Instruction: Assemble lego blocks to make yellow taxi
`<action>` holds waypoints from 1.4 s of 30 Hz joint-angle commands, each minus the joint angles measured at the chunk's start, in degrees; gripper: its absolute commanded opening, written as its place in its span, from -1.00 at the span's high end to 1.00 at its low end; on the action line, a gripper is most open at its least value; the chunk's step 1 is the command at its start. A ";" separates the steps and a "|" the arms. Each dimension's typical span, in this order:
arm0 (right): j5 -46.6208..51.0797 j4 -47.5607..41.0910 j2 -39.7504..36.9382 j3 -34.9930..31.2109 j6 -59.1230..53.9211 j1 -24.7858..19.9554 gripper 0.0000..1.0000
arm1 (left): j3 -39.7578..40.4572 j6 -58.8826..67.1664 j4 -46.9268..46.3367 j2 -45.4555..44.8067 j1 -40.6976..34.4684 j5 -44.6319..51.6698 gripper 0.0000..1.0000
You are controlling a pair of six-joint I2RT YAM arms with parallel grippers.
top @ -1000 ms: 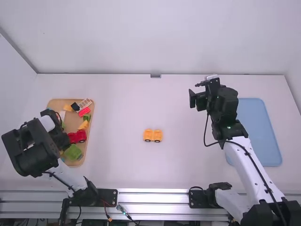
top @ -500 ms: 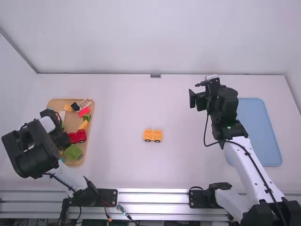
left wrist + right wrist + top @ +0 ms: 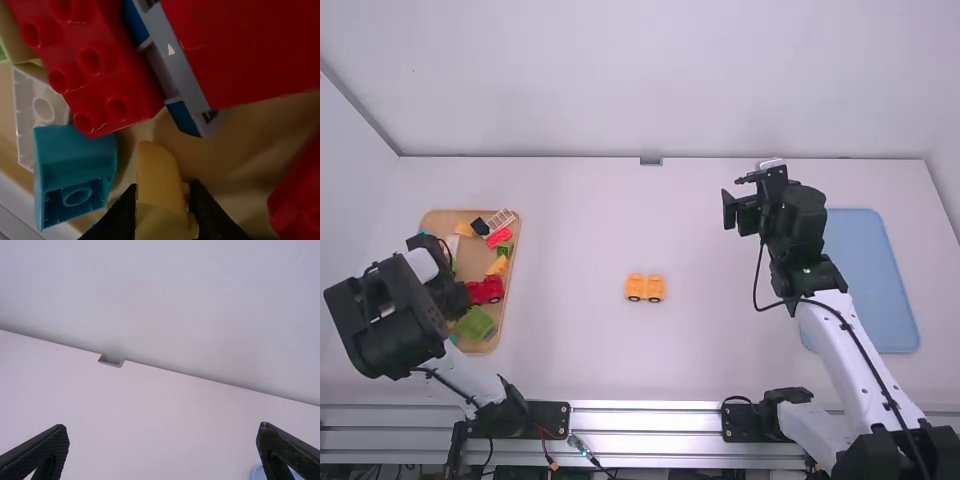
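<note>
White walls (image 3: 620,80) edge a white table (image 3: 690,360); left gripper (image 3: 448,297) seemingly grips a yellow block (image 3: 159,182), right gripper (image 3: 734,196) gapes.

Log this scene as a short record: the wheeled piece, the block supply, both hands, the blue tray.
Wheeled piece: yellow wheeled piece, on the table near the middle
Supply: tan tray on the left, with mixed colored blocks
Left hand: left hand at the tan tray, closed on a yellow block
Beside that block: teal block
Right hand: right hand above the table, fingers apart, holding nothing
Blue tray: blue tray, on the right
</note>
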 commanded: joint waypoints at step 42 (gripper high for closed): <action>-38.34 37.55 26.29 2.25 29.81 0.02 -0.98 | 0.52 21.05 25.22 -24.35 -30.27 49.31 0.96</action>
